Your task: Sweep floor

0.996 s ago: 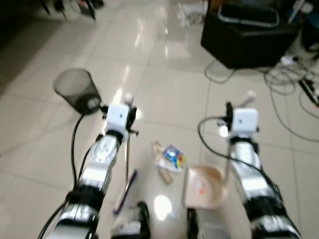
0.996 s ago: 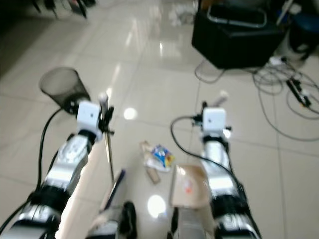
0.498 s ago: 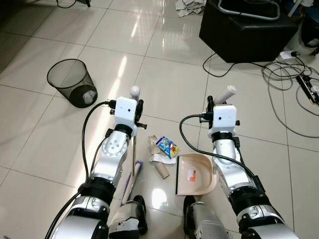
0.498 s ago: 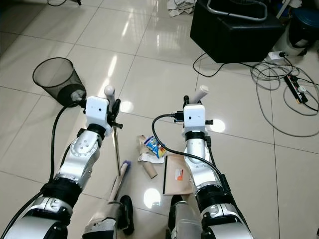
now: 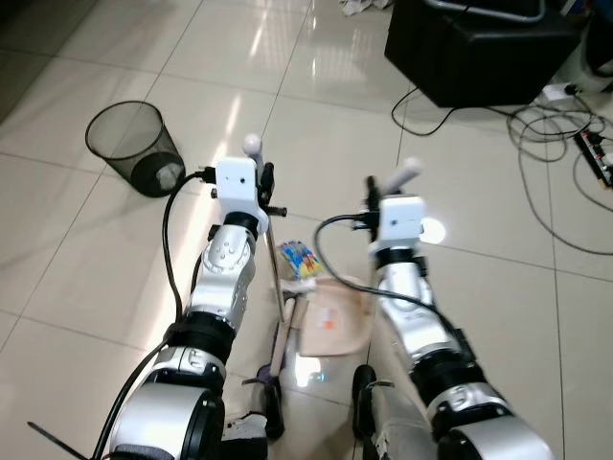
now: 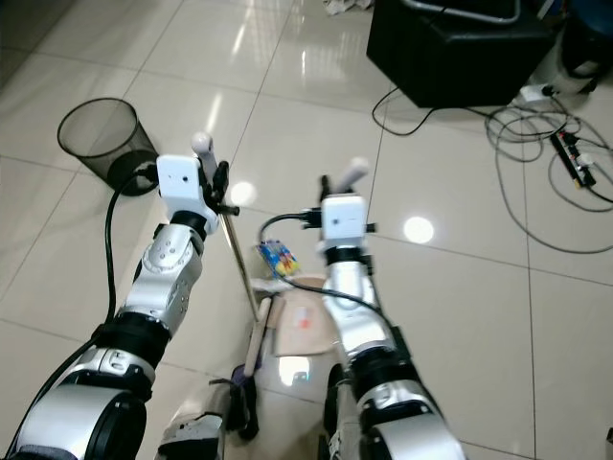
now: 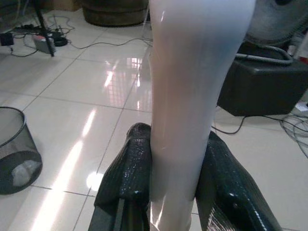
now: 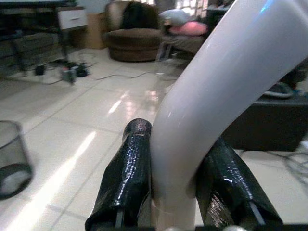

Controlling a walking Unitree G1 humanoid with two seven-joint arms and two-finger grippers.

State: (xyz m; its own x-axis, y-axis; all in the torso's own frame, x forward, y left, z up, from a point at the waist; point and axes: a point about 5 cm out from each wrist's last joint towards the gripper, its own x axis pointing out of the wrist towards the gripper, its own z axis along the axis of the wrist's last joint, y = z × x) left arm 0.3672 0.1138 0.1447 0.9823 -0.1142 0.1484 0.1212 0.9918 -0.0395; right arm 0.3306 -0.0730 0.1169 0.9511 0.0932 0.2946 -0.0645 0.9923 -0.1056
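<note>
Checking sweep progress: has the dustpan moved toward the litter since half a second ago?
Yes. The dustpan now touches the colourful wrapper, where floor tile showed between them; the right pincer holds its handle.

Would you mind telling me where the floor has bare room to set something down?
Bare tile lies between the mesh bin and the black box, ahead of both grippers. More lies right of the right arm, short of the cables. It is crowded between the arms: wrapper, dustpan and broom sit close together.
</note>
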